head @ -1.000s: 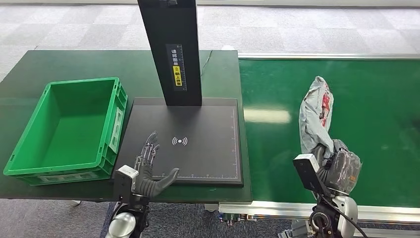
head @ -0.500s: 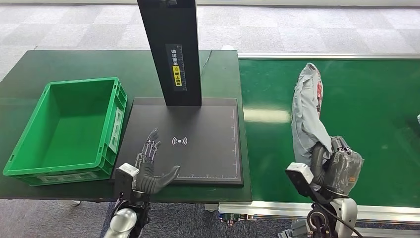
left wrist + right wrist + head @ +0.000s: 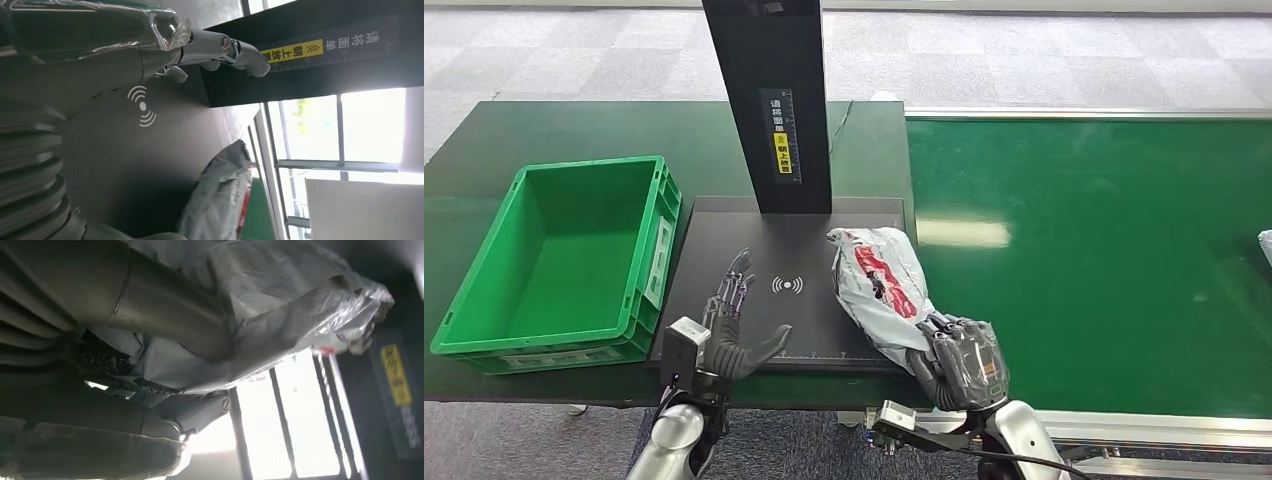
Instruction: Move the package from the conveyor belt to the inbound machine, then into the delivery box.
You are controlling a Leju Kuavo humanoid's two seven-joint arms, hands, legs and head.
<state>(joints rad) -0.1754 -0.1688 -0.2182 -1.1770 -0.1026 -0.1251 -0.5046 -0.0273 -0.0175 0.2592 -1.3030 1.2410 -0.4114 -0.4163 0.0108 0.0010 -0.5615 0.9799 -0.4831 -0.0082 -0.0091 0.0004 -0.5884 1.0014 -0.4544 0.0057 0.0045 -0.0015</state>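
The right hand (image 3: 959,362) grips the near end of the package (image 3: 879,290), its fingers closed around the crumpled grey plastic. From that grip the package stretches away over the right part of the machine's black pad (image 3: 724,240), its far end close to the foot of the black column (image 3: 769,100); whether it touches the pad cannot be told. The right wrist view shows the thumb (image 3: 165,305) pressed into the wrap.

The left hand (image 3: 729,335) sits over the pad's near left corner, fingers apart and holding nothing, pointing toward the wireless mark (image 3: 787,285). Left of the pad stands the green box (image 3: 484,290). The green belt (image 3: 1104,250) runs off to the right.
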